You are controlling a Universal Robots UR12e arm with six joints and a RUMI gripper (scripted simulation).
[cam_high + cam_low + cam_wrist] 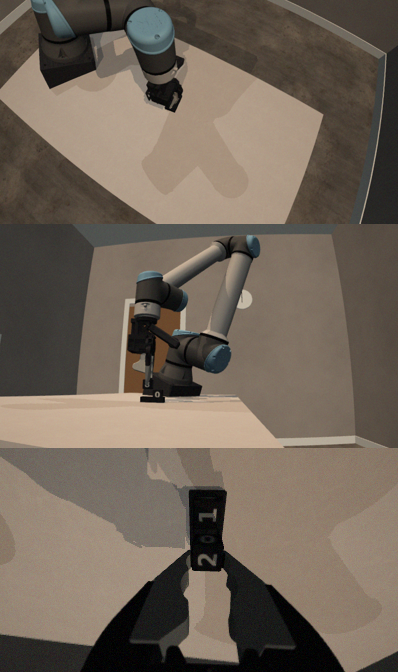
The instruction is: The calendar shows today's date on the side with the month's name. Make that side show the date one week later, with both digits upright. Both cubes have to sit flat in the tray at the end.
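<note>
One digit cube (147, 384) (207, 559) is clamped in the gripper (147, 385) (206, 552) – raised above the tray (152, 399). The other cube (157, 394) (208, 515), a "0" facing outward, is seated at the tray's right end.

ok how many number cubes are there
2. One is held in the gripper, raised above the black tray; the other sits in the tray. The top view shows neither.
</note>
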